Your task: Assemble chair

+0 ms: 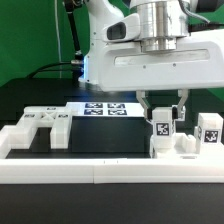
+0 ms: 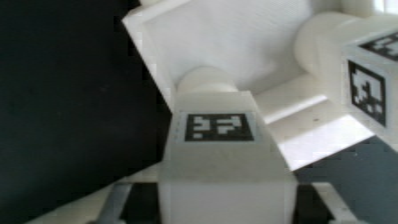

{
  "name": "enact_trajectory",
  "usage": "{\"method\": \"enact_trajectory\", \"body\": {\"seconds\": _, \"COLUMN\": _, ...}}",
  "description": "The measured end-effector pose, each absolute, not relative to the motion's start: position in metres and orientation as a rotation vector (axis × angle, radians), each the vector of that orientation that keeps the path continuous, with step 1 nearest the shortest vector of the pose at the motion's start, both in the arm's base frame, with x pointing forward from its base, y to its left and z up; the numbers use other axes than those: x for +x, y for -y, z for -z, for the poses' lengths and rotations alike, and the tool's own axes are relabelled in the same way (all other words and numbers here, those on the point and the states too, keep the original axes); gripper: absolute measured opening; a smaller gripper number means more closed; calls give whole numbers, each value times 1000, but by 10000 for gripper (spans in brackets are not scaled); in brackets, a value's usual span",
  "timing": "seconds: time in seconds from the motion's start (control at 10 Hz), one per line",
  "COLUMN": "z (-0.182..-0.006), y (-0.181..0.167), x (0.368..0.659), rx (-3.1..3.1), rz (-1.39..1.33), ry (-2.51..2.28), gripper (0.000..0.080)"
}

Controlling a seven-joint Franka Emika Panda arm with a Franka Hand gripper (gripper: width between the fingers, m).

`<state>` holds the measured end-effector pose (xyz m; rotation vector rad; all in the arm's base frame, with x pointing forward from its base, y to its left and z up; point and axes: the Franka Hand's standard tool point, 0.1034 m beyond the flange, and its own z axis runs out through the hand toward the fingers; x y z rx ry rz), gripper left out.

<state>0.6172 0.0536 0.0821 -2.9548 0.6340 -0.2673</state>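
Arm upright, wrist pointing down, end effector (image 1: 166, 117) pinching chair part (image 1: 163, 128)

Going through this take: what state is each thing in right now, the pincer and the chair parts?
pincer: closed on the tagged bar, a finger on each side.
tagged bar: upright, gripped.
second tagged bar: upright, free, at the exterior view's right.
slotted panel: lying flat, untouched.
marker board: flat on the table.

A tagged white bar (image 2: 222, 150) fills the centre; another tagged part (image 2: 365, 75) stands beside it.
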Motion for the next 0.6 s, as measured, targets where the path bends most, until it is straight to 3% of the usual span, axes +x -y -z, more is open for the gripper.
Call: {"method": "enact_trajectory", "body": {"seconds": 0.6, "z": -81, "y": -54, "x": 619, "rx": -2590, "rz": 215, "ry": -1470, "gripper": 291}}
